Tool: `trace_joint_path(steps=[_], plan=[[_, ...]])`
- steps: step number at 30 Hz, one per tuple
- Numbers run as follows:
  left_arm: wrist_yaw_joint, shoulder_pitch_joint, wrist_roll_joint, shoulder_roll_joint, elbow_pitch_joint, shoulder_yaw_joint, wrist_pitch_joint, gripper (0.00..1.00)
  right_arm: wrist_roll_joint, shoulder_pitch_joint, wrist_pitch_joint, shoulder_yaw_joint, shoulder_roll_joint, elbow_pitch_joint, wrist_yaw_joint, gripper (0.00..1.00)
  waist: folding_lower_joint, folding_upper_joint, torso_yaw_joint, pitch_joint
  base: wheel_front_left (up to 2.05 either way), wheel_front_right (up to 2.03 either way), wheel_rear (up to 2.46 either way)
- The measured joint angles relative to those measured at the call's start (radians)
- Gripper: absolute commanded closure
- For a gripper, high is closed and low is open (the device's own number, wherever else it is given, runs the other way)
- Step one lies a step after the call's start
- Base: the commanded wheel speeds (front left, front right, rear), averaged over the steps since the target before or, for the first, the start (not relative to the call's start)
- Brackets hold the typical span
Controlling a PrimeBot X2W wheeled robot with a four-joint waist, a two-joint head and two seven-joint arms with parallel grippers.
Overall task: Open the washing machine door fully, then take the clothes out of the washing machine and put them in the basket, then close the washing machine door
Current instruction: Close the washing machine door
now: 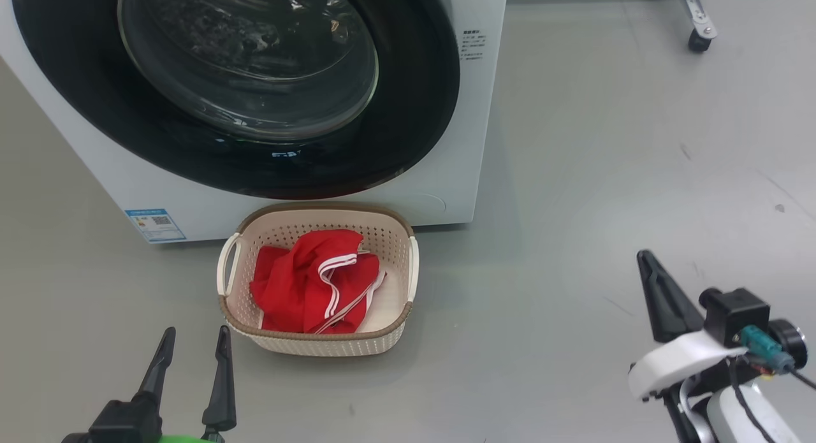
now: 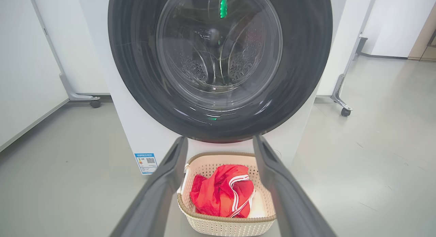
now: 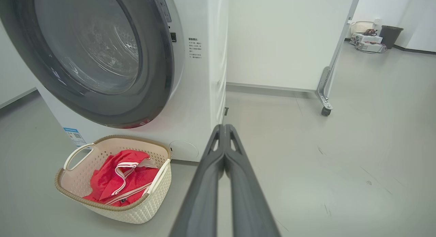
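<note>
Head view: white washing machine (image 1: pixel 459 188) in the upper left of the frame. The washing machine door (image 1: pixel 414 111) has a glossy black round rim and a bulging clear glass centre, and it sits closed against the front. A small blue label (image 1: pixel 155 224) is at the lower left corner of the machine. The cream perforated plastic basket (image 1: pixel 400 239), a rounded rectangle with a brown woven-look rim and two side handles, is at centre on the smooth grey floor (image 1: pixel 574 252), just in front of the machine. Crumpled red clothes (image 1: pixel 293 283) with white stripe trim lie inside it. The left gripper (image 1: pixel 196 333) is at lower left, jaws wide and empty. The right gripper (image 1: pixel 645 259) is at lower right, well apart from the basket, its dark tapered jaws pressed together.

Left wrist view: jaws spread, with the basket and clothes framed between them at bottom centre. The perforated steel drum (image 2: pixel 238 63) shows through the glass.

Right wrist view: jaws closed tip to tip on nothing. The basket is at lower left, below the door rim. A caster (image 3: pixel 326 110) is at mid right.
</note>
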Motion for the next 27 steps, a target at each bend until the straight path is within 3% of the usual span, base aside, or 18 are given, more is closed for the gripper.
trace_joint_path(steps=[12,21,27], plan=[[-0.001,-0.061,0.005,-0.017,-0.007,-0.032,0.0,0.0,0.014,-0.213,0.06,0.01,-0.017,0.005,0.068,1.0,0.0,0.0,0.081,0.065,0.0,0.0,0.0],[-0.002,-0.116,0.006,-0.042,-0.012,-0.047,0.0,0.0,0.035,-0.419,0.127,0.018,-0.007,0.044,0.094,1.0,0.0,0.0,0.154,0.136,0.0,0.0,0.0],[-0.026,-0.159,0.006,-0.053,-0.012,-0.066,-0.003,0.0,0.035,-0.546,0.165,0.023,-0.008,0.092,0.103,1.0,0.0001,0.0,0.203,0.19,0.0,0.0,0.0]])
